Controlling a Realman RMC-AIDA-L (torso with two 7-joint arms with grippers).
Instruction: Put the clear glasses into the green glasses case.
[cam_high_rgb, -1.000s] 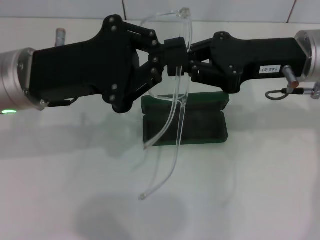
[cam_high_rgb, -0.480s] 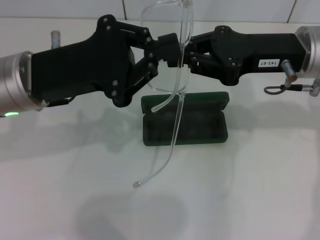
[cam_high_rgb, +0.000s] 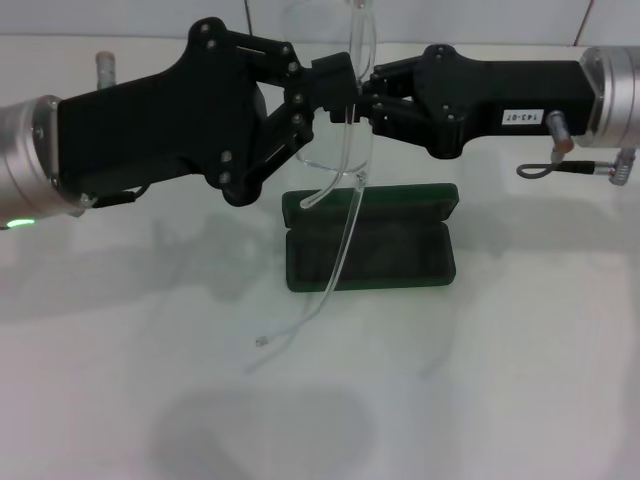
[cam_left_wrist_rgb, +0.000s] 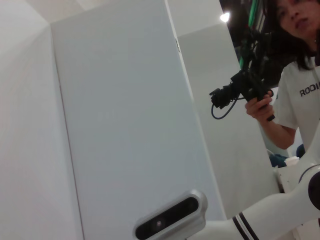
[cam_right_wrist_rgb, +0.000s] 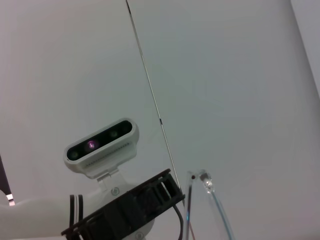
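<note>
The clear glasses (cam_high_rgb: 357, 150) hang upright in mid-air above the table in the head view, lens at the top edge and thin arms trailing down to a tip near the table. My left gripper (cam_high_rgb: 340, 90) comes in from the left and is shut on them. From the right, my right gripper (cam_high_rgb: 368, 100) is shut on the same spot. Directly below stands the green glasses case (cam_high_rgb: 400, 250), open on the table with its lid up at the back. One clear arm crosses in front of its interior. The right wrist view catches a clear glasses arm tip (cam_right_wrist_rgb: 207, 183).
The white table (cam_high_rgb: 520, 380) stretches around the case, with a tiled wall behind. A small grey cylinder (cam_high_rgb: 105, 68) is fixed to my left arm. A person holding a camera (cam_left_wrist_rgb: 295, 60) shows in the left wrist view.
Both grippers have moved a little sideways with the glasses held between them. The lens top now leaves the picture, and the hanging arm tip has moved up and to the left.
</note>
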